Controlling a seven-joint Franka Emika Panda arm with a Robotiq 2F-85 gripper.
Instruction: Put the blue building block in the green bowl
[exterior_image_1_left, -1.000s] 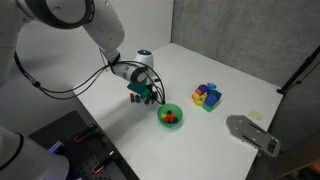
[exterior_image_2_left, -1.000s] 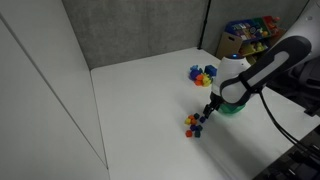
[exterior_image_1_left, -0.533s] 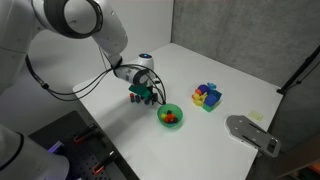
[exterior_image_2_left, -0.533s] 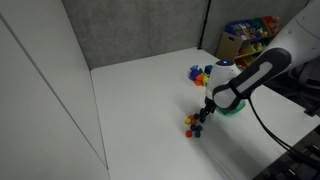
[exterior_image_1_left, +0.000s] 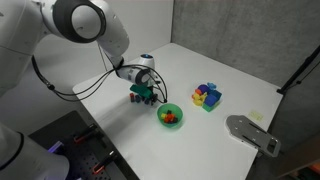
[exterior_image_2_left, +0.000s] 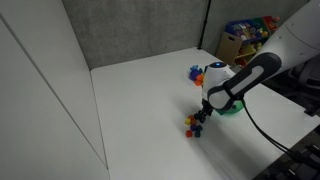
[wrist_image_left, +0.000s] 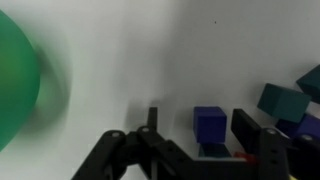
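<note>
The blue building block (wrist_image_left: 210, 126) is a small dark-blue cube standing on the white table. In the wrist view it sits between my gripper's (wrist_image_left: 197, 118) two open fingers, closer to the right finger, with a gap on each side. The green bowl (wrist_image_left: 18, 80) is blurred at the left edge of that view. In an exterior view the gripper (exterior_image_1_left: 143, 95) is low over a few small blocks, just beside the green bowl (exterior_image_1_left: 170, 116), which holds red and orange pieces. In an exterior view the gripper (exterior_image_2_left: 201, 116) hides most of the bowl (exterior_image_2_left: 236, 109).
Teal blocks (wrist_image_left: 285, 100) lie close to the right finger. Small loose blocks (exterior_image_2_left: 192, 126) sit under the gripper. A cluster of bright-blue, yellow, red and purple pieces (exterior_image_1_left: 207, 96) stands further back on the table. A grey device (exterior_image_1_left: 252, 135) lies near the table's edge.
The arm has shifted slightly and the gripper has settled lower over the small blocks. The bowl and the block cluster have not moved.
</note>
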